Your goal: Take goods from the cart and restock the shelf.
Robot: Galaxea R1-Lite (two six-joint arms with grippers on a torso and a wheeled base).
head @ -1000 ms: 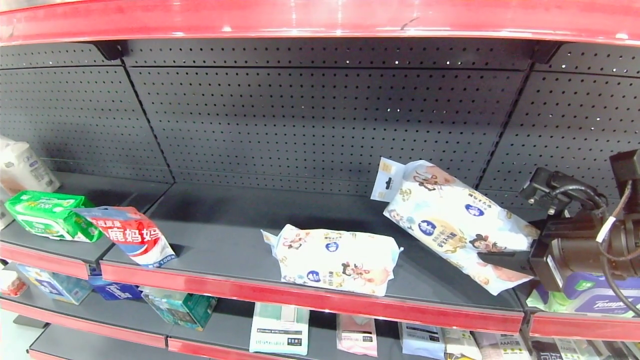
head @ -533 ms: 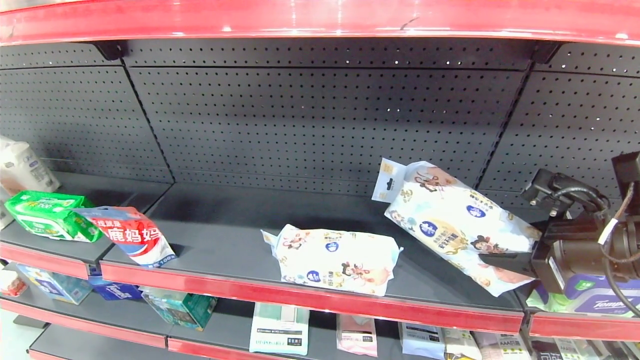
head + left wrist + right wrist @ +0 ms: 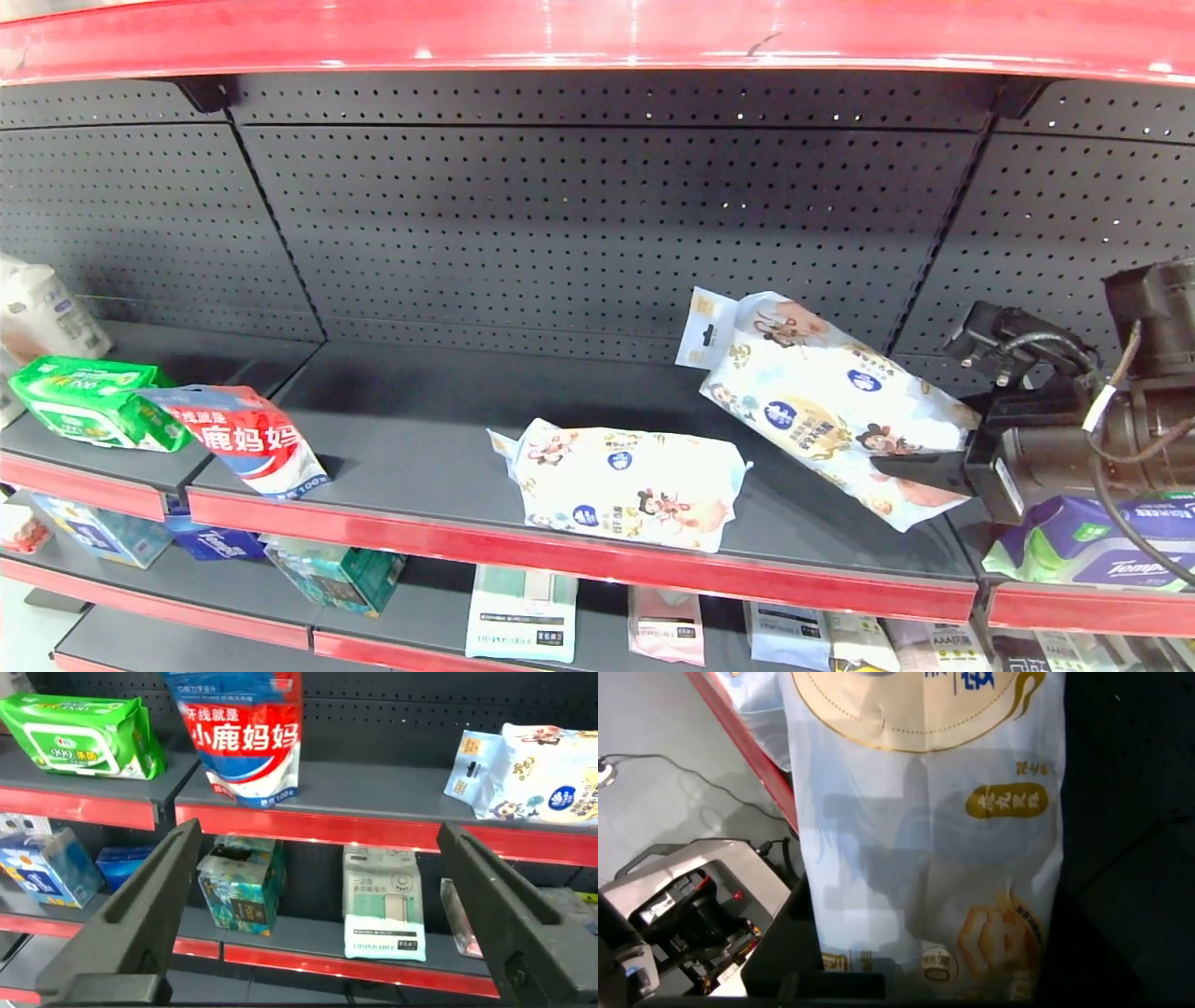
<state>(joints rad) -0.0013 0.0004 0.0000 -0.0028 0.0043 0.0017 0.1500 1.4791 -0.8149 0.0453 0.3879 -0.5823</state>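
Right gripper (image 3: pixel 920 467) is clamped on the bottom end of a cartoon-print pack (image 3: pixel 822 401), white with little blue round badges and, in the right wrist view, a gold oval label with writing I won't try to read. The pack sits over the right part of the shelf (image 3: pixel 579 560), tilted. Its long axis runs from the gripper up and left, and the hang-tab end points at the pegboard back panel (image 3: pixel 560 233). Can't tell if its low corner touches the deck. A matching pack (image 3: pixel 625 485) lies flat near the front edge. Left gripper (image 3: pixel 318 835) has its fingers wide apart, facing a red-white-blue pouch (image 3: pixel 243 742) and a green pack (image 3: pixel 79 737).
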